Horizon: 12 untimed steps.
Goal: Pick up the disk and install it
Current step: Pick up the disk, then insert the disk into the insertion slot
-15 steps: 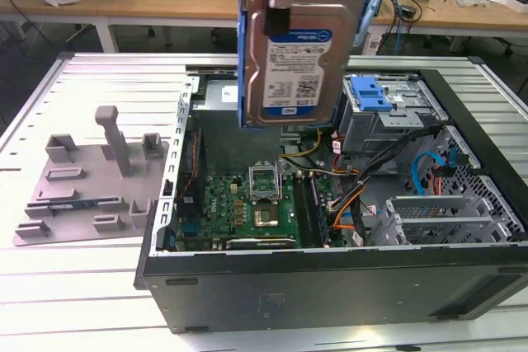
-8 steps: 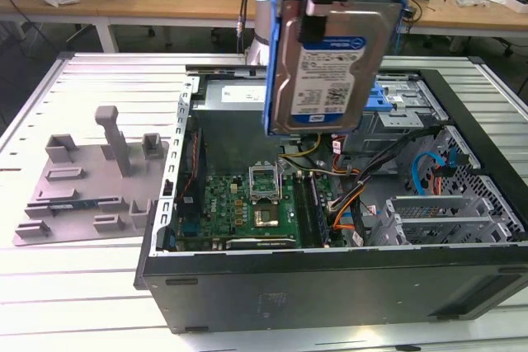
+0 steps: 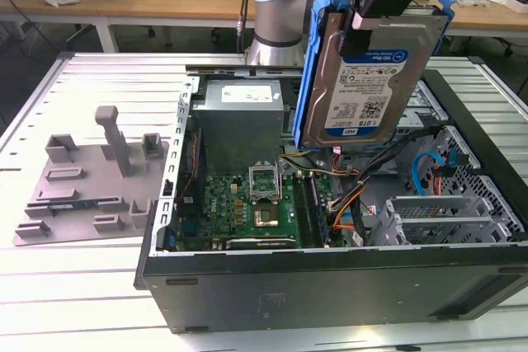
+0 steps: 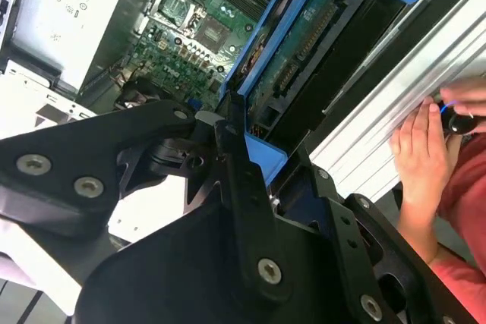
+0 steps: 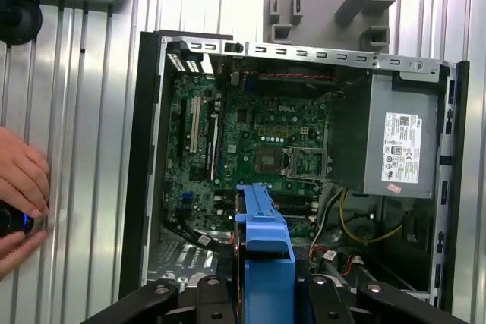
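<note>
**Disk gripped, hanging over open case**

Closest to lens in the second wrist view: black linkage of the gripper point(image 4: 241, 140), bolt heads up front. Its 2 fingers are clamped hard on the blue carrier rail point(image 4: 264, 155), no gap showing at the grip, so the disk point(image 4: 304, 43) is held by 1 end w/ its green circuit side in view.

Exterior view: disk point(image 3: 367, 88) stands near upright, slightly tilted, label side to camera. It hangs under the gripper point(image 3: 363, 32), above the open computer case point(image 3: 330, 274), toward the exterior view's right of centre. Can't tell how far its lower edge clears the cables point(image 3: 346, 204) showing below it.

Room inside the case:
- The power supply point(image 3: 239, 117) fills the far corner, the tallest block, at the exterior view's left of the disk.
- The motherboard point(image 3: 247, 199) lies flat and low, w/ open space above it.
- A silver drive cage point(image 3: 437, 220) sits at the near corner on the exterior view's right, beside the black case rim.

Outside: a grey fixture plate point(image 3: 91, 179) lies on the slotted table point(image 3: 82, 302), just beside the case's left wall in the exterior view.

Second wrist view also shows a person's hand point(image 4: 421, 153) on the table edge, fingers at a small black device point(image 4: 458, 121), well apart from the disk.
</note>
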Each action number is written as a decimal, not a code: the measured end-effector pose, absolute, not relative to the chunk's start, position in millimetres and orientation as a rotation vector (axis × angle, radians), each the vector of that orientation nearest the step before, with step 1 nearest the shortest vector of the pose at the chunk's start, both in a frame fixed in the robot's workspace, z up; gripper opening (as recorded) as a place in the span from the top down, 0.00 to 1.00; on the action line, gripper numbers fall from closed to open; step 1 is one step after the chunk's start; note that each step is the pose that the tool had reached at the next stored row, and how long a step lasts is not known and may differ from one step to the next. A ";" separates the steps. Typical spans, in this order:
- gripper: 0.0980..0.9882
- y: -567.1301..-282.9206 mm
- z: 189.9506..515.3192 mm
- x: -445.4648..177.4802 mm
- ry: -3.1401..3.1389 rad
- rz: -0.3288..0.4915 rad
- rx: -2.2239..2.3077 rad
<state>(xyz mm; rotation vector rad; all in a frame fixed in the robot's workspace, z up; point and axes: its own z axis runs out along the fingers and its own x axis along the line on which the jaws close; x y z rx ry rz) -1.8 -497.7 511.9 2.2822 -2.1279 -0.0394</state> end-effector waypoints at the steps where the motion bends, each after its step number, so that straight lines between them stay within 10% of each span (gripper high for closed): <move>1: 0.70 -497.7 511.9 -1.7 -2.128 -0.039 2.282; 12: 0.70 -497.7 511.9 -1.7 -2.130 -0.039 2.280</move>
